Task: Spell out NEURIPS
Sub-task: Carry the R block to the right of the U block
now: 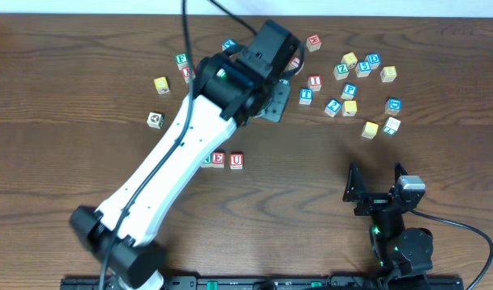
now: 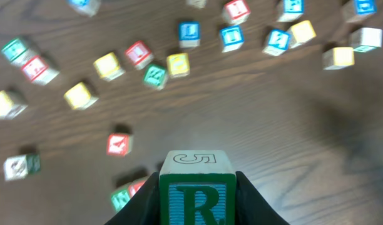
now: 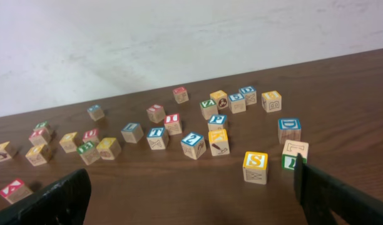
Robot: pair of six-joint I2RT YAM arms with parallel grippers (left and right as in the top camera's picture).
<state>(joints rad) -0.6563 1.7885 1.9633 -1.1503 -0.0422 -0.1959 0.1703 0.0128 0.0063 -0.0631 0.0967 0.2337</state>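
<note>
A dark wood-grain table (image 1: 85,48) fills the overhead view, with a pale wall (image 3: 179,37) behind it in the right wrist view. Nearest the robot, at about 5 o'clock of the table's middle, the right gripper (image 1: 376,173) sits with its jaws wide apart and nothing between them. It looks parked, leaving the working side free. Further in, close to 6 o'clock of centre, the word is begun: a red E (image 1: 218,159) and a red U (image 1: 236,159) stand just beside each other. A green-edged cube (image 1: 206,159) at the E's 9 o'clock, mostly hidden under the white left arm (image 1: 174,153), is presumably the N. The bare wood at the U's 3 o'clock is where the next letter belongs. That letter is in hand: the left gripper (image 2: 198,215) is clamped on the green R (image 2: 196,199), a black finger (image 2: 148,206) on each side face, the cube apparently clear of the wood. Overhead, the gripper head sits at roughly 1 o'clock of the row. A side grip like this leaves the bottom free for setting the cube down against the U. Farther off, from 1 to 2 o'clock, lie the loose cubes (image 1: 343,80): the yellow S (image 3: 255,167) nearest the robot, and what read as the blue P (image 1: 349,90) and red I (image 1: 314,81) beyond — well apart from the row, among letters the word does not need.
</note>
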